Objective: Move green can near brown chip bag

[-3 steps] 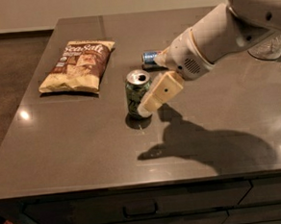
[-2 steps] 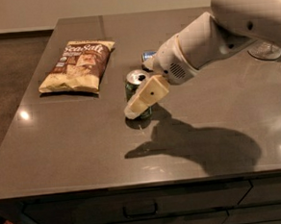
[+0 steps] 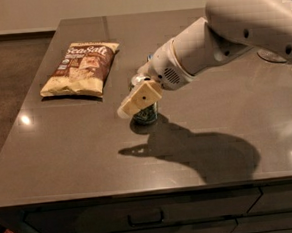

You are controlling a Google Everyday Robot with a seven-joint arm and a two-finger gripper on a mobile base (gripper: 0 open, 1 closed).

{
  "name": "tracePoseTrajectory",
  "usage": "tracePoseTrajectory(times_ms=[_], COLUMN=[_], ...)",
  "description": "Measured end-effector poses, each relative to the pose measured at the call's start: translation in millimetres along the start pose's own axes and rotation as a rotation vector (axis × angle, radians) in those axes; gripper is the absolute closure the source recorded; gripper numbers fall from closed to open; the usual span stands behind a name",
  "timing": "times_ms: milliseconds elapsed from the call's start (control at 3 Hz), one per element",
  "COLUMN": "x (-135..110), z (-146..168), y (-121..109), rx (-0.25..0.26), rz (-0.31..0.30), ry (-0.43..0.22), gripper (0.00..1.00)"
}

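Camera view: the white arm (image 3: 230,32) is reaching in from the upper right & down over the middle of the dark grey counter (image 3: 79,158). Its tool (image 3: 139,100) is sitting well above the counter top, level with the can's upper part, right at the green can (image 3: 147,116) & covering most of the can's front. Only the can's bottom part & a bit of silver rim are showing. Can't tell whether the tool is open or clamped on the can. The can is standing upright approx. mid-counter. The brown chip bag (image 3: 80,68) is lying flat to the left & a bit further back, near the counter's left edge, apart from the can w/ bare counter between them. The arm's shadow (image 3: 194,155) is falling on the counter in front of the can & to its right. Below the counter's front edge a drawer handle (image 3: 145,218) is showing.
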State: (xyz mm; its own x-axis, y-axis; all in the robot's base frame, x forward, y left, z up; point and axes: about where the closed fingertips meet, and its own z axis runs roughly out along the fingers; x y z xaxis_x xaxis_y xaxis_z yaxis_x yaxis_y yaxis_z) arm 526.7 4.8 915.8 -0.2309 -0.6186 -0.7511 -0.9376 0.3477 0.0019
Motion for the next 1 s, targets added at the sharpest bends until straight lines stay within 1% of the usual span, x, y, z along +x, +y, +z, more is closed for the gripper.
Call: tracePoseTrajectory(times_ms=[333,667,1000], x=[-12,-23,-46], z=[6,9,17], y=[-6,-12,-26], rx=[0.007,0.006,-0.011], rz=[-0.008,-0.016,-0.027], ry=[-0.008,-0.014,-0.039], gripper=[0.49,0.72,0.95])
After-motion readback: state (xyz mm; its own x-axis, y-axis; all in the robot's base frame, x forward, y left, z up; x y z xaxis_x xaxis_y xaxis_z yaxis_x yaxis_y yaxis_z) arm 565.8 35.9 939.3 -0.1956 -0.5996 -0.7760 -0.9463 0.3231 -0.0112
